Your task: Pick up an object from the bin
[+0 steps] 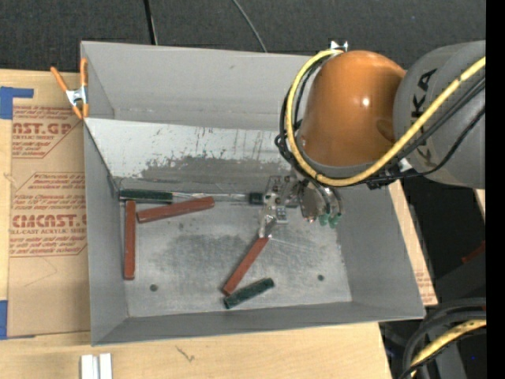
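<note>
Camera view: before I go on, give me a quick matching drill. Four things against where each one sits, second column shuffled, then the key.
Things
1. red-brown stick running up and down the view
2. nearly level red-brown stick
3. short dark green stick
4. gripper

Places
a. by the near wall of the bin, about midway
b. along the left wall
c. by the upper end of the slanting red-brown stick, right of centre
d. upper left, just under the dark green handle at the far wall

Pairs: 1-b, 2-d, 3-a, 4-c
</note>
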`<state>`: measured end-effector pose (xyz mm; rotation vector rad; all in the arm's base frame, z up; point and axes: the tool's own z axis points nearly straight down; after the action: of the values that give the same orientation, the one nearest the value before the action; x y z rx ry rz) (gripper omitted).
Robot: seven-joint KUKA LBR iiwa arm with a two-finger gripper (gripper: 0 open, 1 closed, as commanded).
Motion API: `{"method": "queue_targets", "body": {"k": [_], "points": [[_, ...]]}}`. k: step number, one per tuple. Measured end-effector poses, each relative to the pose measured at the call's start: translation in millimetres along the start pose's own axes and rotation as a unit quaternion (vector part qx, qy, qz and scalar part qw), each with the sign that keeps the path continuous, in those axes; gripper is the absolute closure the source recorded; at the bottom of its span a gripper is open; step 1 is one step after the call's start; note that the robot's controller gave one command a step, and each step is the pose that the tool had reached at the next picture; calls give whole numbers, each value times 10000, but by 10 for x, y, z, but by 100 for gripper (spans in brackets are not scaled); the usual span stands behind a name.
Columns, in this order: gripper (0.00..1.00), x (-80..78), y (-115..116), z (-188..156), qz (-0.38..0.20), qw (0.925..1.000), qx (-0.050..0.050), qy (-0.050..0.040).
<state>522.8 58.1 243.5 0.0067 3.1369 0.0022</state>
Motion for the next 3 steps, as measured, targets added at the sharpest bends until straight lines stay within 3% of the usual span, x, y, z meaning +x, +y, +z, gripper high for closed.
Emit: {"method": "queue_targets", "body": {"k": [1, 2, 3], "points": [[100, 11, 138, 325, -82, 10000, 9, 53], [0, -96, 284, 1187, -332, 9994, 1, 47], [0, -110, 282, 1168, -332, 9994, 0, 24]]}}
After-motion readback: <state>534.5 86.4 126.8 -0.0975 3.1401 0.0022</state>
